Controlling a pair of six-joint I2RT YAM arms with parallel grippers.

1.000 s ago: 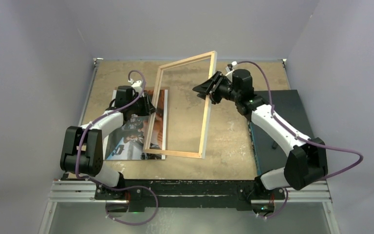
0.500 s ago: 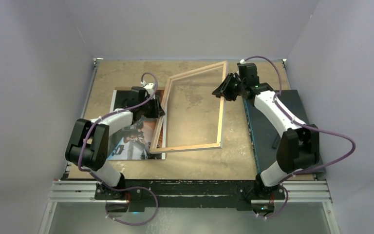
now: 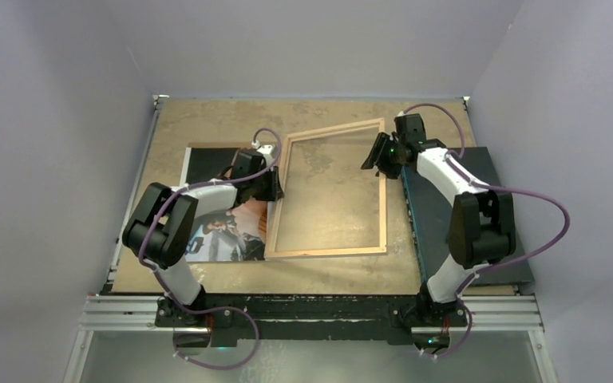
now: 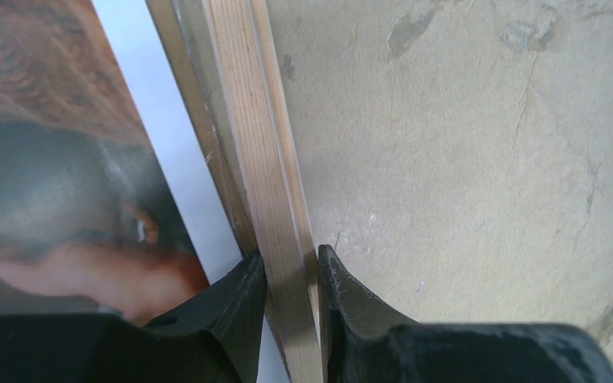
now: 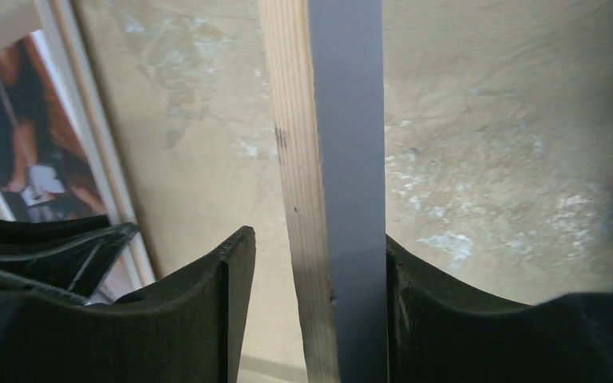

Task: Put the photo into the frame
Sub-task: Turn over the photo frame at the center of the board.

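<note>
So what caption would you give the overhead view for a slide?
Left gripper pinches one rail of the frame, right gripper straddles the opposite rail, photo alongside.

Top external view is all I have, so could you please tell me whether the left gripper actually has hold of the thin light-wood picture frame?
Observer: Yes. In the left wrist view the left gripper is closed on a light-wood rail of the frame, with a finger tight against each side.
Operator: Thank you. Is the right gripper clamped on its rail as well?
Observer: No. In the right wrist view the right gripper stands open around the opposite rail. One finger touches the rail's grey face, while the other stands apart from its wood side.
</note>
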